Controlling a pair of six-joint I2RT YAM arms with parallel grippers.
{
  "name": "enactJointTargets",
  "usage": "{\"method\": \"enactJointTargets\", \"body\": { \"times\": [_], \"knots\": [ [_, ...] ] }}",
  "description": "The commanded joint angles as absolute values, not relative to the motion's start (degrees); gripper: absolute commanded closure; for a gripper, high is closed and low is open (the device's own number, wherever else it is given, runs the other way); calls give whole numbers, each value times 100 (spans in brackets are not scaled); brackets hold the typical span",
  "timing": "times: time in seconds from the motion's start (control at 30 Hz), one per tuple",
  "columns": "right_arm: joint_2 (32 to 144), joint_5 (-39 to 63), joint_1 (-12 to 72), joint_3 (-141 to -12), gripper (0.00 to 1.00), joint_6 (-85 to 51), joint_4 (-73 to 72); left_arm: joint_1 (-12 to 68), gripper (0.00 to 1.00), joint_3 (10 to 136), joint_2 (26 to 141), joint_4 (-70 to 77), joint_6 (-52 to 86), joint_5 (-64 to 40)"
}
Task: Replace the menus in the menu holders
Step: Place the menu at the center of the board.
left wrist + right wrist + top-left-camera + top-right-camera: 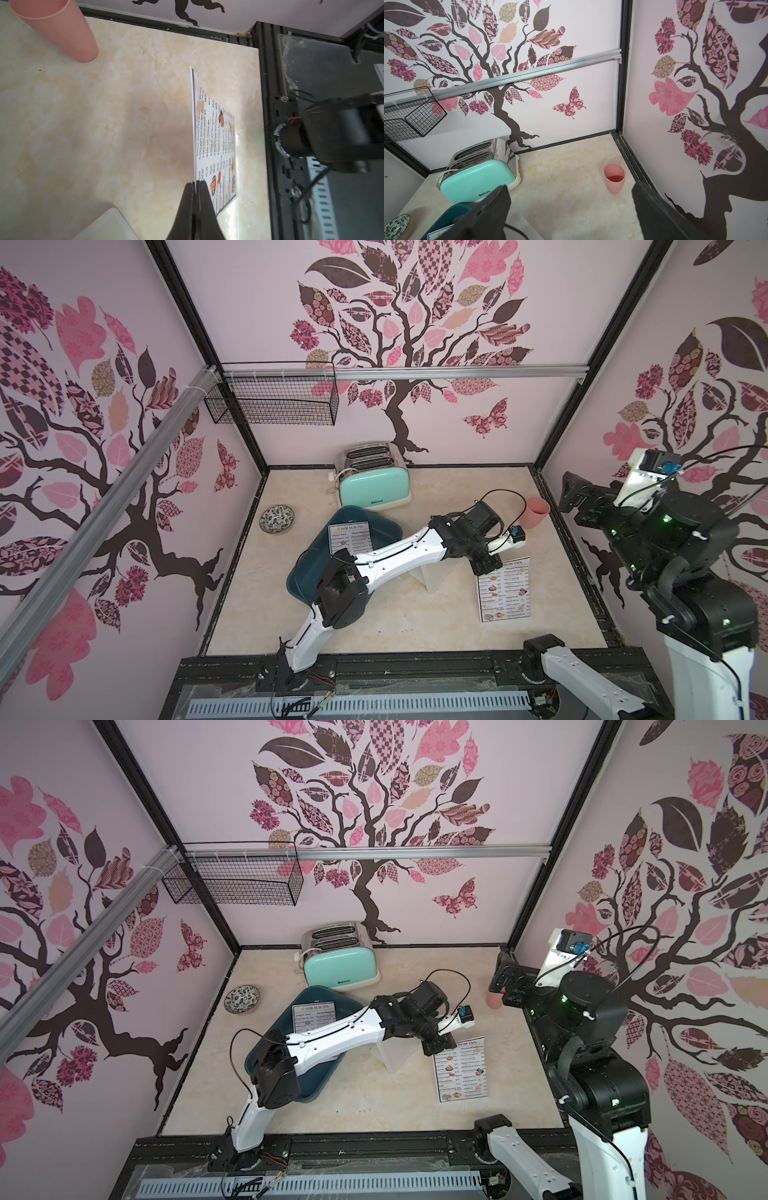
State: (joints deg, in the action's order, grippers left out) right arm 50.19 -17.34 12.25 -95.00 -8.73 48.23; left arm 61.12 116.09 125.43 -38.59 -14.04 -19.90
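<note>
While gripping the white black-bordered paper menu (216, 145) tight in the left gripper (195, 184), keep it upright beside the slanted white plastic holder (434, 580) just left, and the right gripper (570, 187) spread aside.

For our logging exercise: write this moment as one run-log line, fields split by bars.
left gripper: shut on menu | right gripper: open, empty | second menu: in teal tray

Left arm (399, 549): white moulded link shells with small dark screw holes, black joint housings, 1 thin black cable (500, 491) looped over the wrist, white camera bracket (500, 544) carrying a blue connector (516, 532). Right arm (706, 614): same finish, green indicator lights (665, 518), black woven sleeve (673, 572), white cable ties (700, 536). Left gripper (195, 184) and right gripper (570, 187): matt black tapered fingers.
</note>
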Motion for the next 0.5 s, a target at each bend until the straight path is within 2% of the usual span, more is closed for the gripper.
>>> {"method": "enactJointTargets", "body": {
  "times": [0.0,0.47],
  "knots": [
    [5054,-1570,1248,-9443,2,-754,4870,6142,100,11854,12938,-3283,-1672,-1647],
    [5010,-1389,1248,-9556,3,-799,5356,6429,100,11843,13819,-2044,-2224,-554]
  ]
}}
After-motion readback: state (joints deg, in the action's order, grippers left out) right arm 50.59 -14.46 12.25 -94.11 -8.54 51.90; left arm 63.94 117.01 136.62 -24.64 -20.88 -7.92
